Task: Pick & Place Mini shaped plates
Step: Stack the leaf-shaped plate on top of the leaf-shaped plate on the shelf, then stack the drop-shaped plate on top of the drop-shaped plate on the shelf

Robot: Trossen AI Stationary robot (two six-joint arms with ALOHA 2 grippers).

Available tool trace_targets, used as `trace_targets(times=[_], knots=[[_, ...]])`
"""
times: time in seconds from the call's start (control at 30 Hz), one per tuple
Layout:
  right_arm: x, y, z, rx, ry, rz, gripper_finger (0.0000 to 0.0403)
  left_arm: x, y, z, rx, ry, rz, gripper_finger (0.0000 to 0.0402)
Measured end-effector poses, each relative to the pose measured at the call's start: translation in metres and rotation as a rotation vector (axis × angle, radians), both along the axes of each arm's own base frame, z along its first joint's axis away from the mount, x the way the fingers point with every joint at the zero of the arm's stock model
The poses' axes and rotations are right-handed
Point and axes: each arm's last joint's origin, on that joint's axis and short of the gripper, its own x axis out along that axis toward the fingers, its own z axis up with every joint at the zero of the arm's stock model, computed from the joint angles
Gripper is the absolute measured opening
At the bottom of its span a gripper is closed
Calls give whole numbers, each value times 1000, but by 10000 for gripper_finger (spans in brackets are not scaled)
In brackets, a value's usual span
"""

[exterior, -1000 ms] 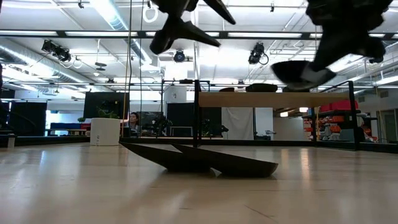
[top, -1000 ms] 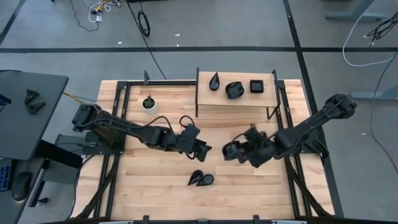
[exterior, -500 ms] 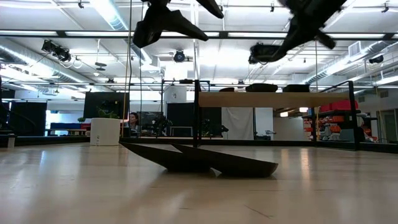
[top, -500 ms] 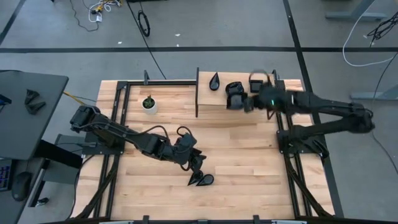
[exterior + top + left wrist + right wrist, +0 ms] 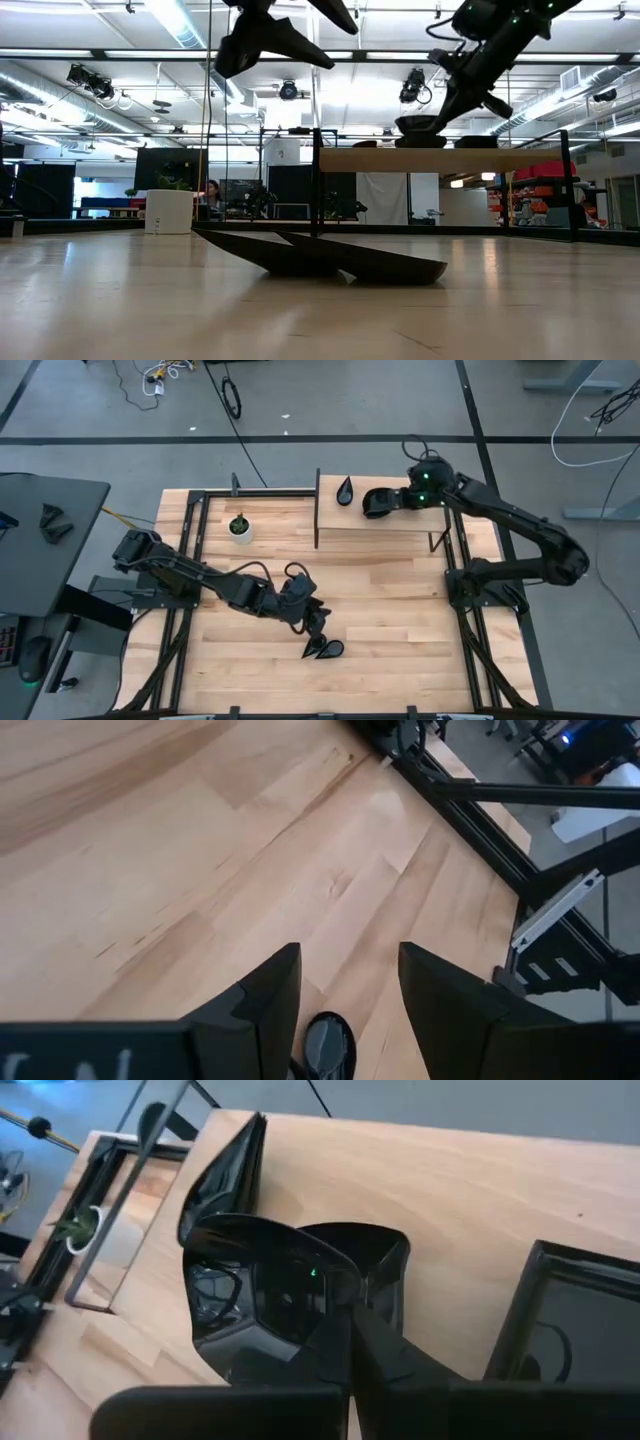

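Note:
Two black mini shaped plates (image 5: 322, 648) lie overlapping on the wooden table (image 5: 400, 620), toward its near side; the low view shows the two plates (image 5: 330, 260) tilted against each other. My left gripper (image 5: 318, 622) hangs open well above them, and one plate (image 5: 328, 1045) shows between its fingers. At the far side my right gripper (image 5: 398, 500) is shut on a rounded black plate (image 5: 376, 502) over the raised shelf (image 5: 390, 530). On the shelf rest a teardrop plate (image 5: 345, 490), a rounded plate (image 5: 385, 1270) under the held one, and a square plate (image 5: 570, 1320). My right gripper pinches the rounded plate's rim (image 5: 318, 1325) between its two fingers, on the side toward the table's right. The fingers slant down from the right. The plate (image 5: 420, 125) hangs about level just over the rounded plate on the shelf; I cannot tell whether the two touch.
A small white pot with a green plant (image 5: 239, 527) stands at the far left of the table. Black frame rails (image 5: 190, 560) run along both sides. The shelf's upright posts (image 5: 316, 180) stand behind the two table plates. Bare wood lies in the table's middle and right.
My right gripper has swung from the middle of the table up to the far shelf, carrying the rounded plate, and turned as it went. My left gripper has shifted toward the near edge, over the two plates on the table, then kept still, staying open.

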Motion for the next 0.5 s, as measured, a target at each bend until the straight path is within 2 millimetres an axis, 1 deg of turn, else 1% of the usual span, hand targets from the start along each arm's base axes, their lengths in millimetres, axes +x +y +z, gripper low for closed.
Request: trace_targets(times=[0.17,0.3,0.4,0.5], knots=[[5,-7,-9,30,31,4,18,1,4,0,-8,3,2,174],[7,-10,-13,18,60,-10,34,2,5,0,-20,7,-8,174],[6,-10,-12,5,67,0,55,2,5,0,-23,7,-8,174],[5,-8,-9,-20,65,16,85,2,5,0,-25,7,-11,174]])
